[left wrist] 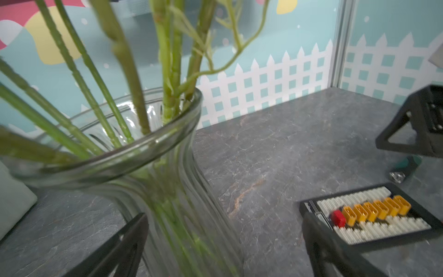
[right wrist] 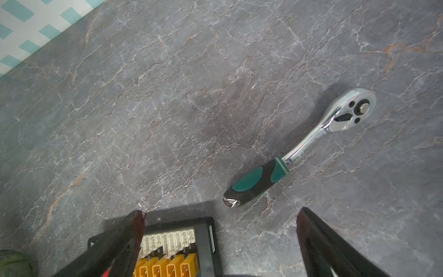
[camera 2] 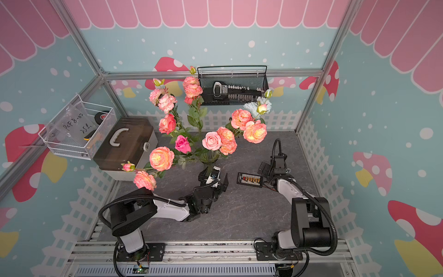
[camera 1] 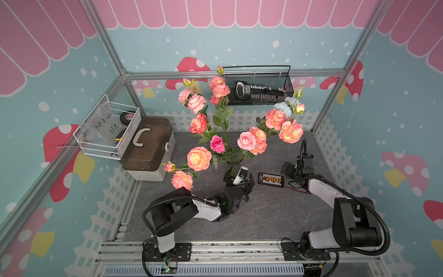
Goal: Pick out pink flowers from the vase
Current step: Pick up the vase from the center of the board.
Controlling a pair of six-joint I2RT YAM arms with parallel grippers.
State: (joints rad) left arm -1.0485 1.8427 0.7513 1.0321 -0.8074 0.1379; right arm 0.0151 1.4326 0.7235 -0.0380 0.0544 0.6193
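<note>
The clear ribbed vase (camera 1: 233, 163) (camera 2: 210, 160) stands mid-table, holding several pink flowers: a magenta rose (camera 1: 217, 144), a soft pink rose (camera 1: 246, 141) and coral-peach heads (camera 1: 199, 158) on green stems (left wrist: 167, 79). My left gripper (camera 1: 238, 179) (camera 2: 214, 178) is open right at the vase. In the left wrist view its jaws (left wrist: 224, 215) stand wide, with the vase's lower body (left wrist: 182, 215) between them, nearer one finger. My right gripper (camera 1: 296, 167) (right wrist: 220, 212) hangs open over the table to the right, holding nothing.
A black connector board (camera 1: 271, 179) (right wrist: 177, 247) lies between the arms, and a ratchet wrench (right wrist: 299, 153) lies by the right gripper. A brown-lidded toolbox (camera 1: 148, 146) and a white wire basket (camera 1: 107, 129) stand at left. A black mesh basket (camera 1: 259, 88) hangs on the back wall. Pale blue blooms (camera 1: 284, 109) share the vase.
</note>
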